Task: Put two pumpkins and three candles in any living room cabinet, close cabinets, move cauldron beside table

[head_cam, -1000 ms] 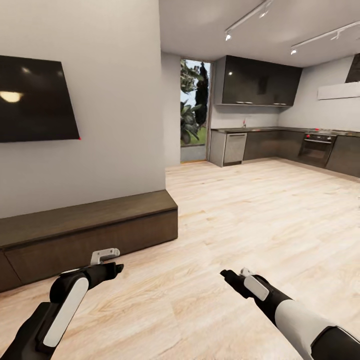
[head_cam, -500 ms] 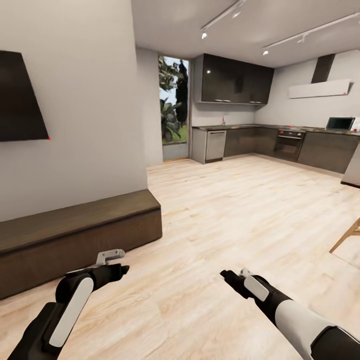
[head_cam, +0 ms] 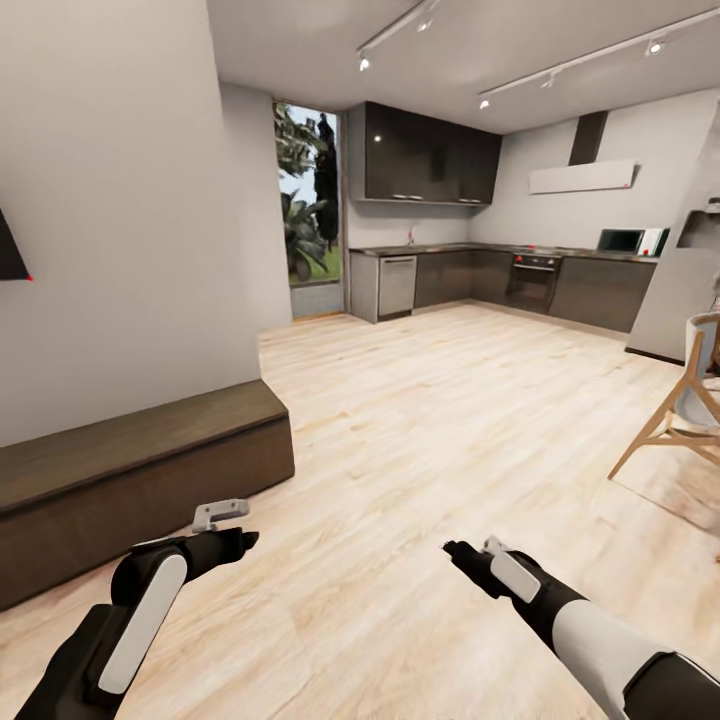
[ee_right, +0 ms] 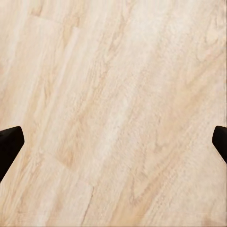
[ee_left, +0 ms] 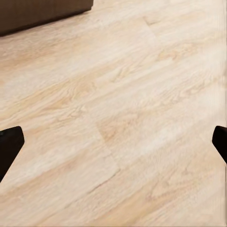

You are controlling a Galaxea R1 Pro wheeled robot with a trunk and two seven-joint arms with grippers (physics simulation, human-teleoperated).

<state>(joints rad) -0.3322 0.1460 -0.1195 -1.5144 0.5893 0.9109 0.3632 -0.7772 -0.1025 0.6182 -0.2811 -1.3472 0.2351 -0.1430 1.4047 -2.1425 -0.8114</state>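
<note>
- The left pincer (head_cam: 243, 541) hangs low over the pale wooden plank floor (head_cam: 430, 450), released and empty; in the left wrist view its two dark fingertips (ee_left: 9, 149) sit at opposite edges with bare planks between them.
- The right pincer (head_cam: 455, 551) is likewise spread wide and holds nothing, its black fingertips (ee_right: 9, 144) far apart above the floor.
- Just ahead and to the left of the left pincer stands the long, low, dark brown wooden cabinet (head_cam: 140, 470) against the light grey wall (head_cam: 120, 220); its front is closed, its top bare.
- Well ahead of the right pincer and to its right is a pale wooden-legged chair (head_cam: 685, 410).
- Far beyond both pincers lie the dark grey kitchen cupboards (head_cam: 470, 280) and a tall window with greenery (head_cam: 308, 215).
- Open floor lies between the pincers and the cabinet.
</note>
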